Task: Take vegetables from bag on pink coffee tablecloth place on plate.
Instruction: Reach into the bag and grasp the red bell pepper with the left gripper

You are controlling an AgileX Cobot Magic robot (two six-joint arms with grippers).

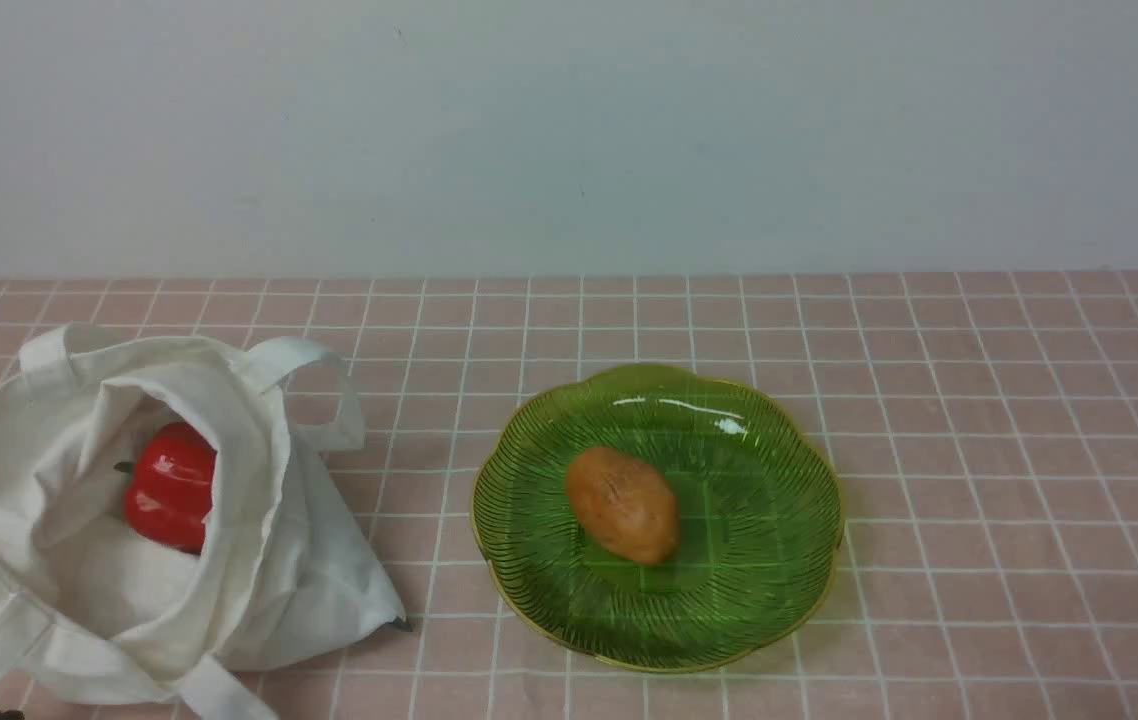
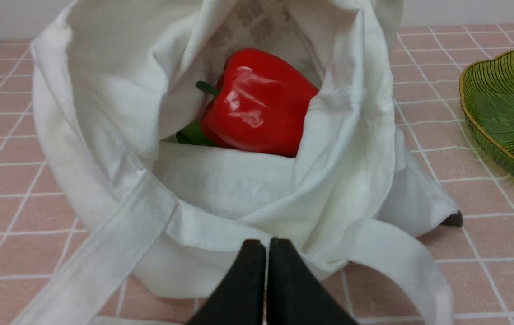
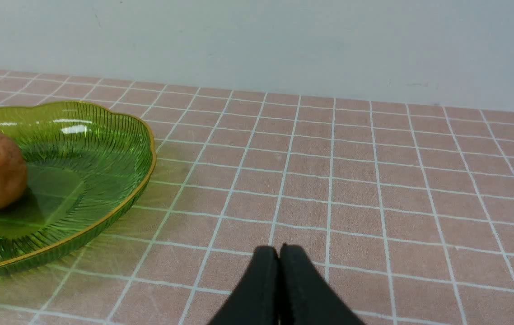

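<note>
My left end effector (image 2: 266, 241) is clenched on nothing, its tips just short of the near hem of the bag (image 2: 103, 113). My right end effector (image 3: 278, 247) is likewise pinched empty over the counter's tablecloth (image 1: 979, 420), with the plate (image 1: 759, 600) off to its left. One brown vegetable (image 1: 622, 503) lies on that plate, so I judge the red pepper (image 2: 257, 104) is next. It lies on its side ahead of my left end effector, inside the bag's open mouth, on a green piece (image 2: 191, 133). Its stem-to-base axis runs crosswise, stem pointing to my left. I should spread the fingers, clear the hem, and grip across its body.
</note>
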